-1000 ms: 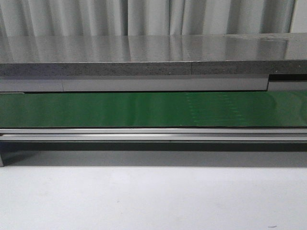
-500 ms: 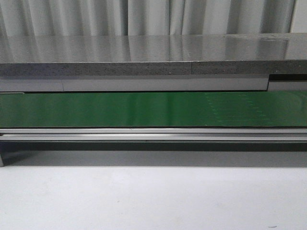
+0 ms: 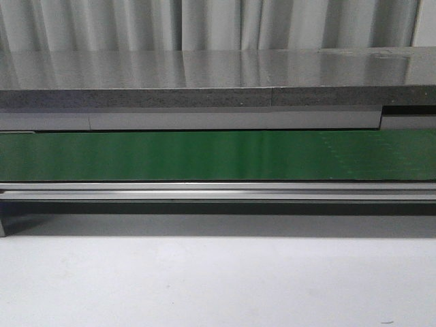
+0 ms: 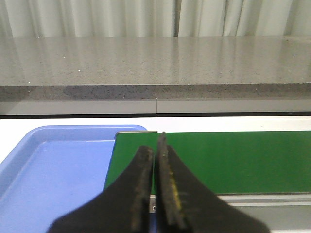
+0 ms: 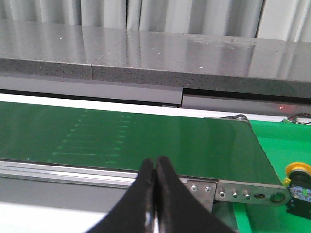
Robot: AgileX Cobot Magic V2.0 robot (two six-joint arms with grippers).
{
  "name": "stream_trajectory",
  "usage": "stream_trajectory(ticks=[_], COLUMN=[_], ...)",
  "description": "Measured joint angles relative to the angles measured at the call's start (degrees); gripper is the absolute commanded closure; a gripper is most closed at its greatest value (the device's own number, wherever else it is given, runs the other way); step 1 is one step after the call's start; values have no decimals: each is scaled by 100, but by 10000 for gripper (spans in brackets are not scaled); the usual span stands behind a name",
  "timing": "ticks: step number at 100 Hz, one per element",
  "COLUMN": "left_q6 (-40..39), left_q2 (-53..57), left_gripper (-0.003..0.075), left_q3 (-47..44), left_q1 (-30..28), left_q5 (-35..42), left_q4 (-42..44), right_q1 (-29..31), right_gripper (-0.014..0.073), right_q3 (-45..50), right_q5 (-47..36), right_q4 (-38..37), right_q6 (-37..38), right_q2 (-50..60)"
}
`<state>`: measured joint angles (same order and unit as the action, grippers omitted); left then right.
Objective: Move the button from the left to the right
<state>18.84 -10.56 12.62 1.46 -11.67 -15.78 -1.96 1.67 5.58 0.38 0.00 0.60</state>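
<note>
From my remote station, the green conveyor belt [image 3: 218, 155] runs bare across the front view, and the one thing that shifts over the last second is a faint patch of pale dotted marks on its surface, drifting from mid-belt toward the right end; I read that as the belt running left to right. The button [image 5: 297, 171], yellow cap on a dark body, sits on the green surface just past the belt's right-hand end roller, at the edge of the right wrist view, so I judge the carry to the right side already largely made. My left claw [image 4: 154, 153] is closed on nothing above the belt's left end, beside the blue tray [image 4: 43, 170], whose visible part holds nothing. My right claw [image 5: 154, 165] is likewise pressed shut and empty, near the belt's right end bracket [image 5: 243, 195]. I can read no brand, label or writing anywhere.
</note>
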Motion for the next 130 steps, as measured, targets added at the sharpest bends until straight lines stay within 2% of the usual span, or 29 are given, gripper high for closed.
stream_trajectory(ticks=[45, 55, 84, 113, 130], left_q6=[0, 0, -1281, -1485, -1523], left_q2=[0, 0, 185, 1003, 1084], left_gripper=[715, 715, 715, 715, 715], left_q3=[0, -59, -567, -1164, -1251], left_q1=[0, 0, 0, 0, 0], left_q5=[0, 66, 156, 420, 519], left_q4=[2, 221, 1578, 1827, 1838], right_q1=[0, 0, 0, 0, 0], right_gripper=[661, 661, 661, 661, 661], right_q3=[0, 0, 0, 0, 0], right_q5=[0, 0, 0, 0, -4], right_q4=[-38, -38, -38, -38, -38], right_q6=[0, 0, 0, 0, 0], right_q2=[0, 0, 0, 0, 0])
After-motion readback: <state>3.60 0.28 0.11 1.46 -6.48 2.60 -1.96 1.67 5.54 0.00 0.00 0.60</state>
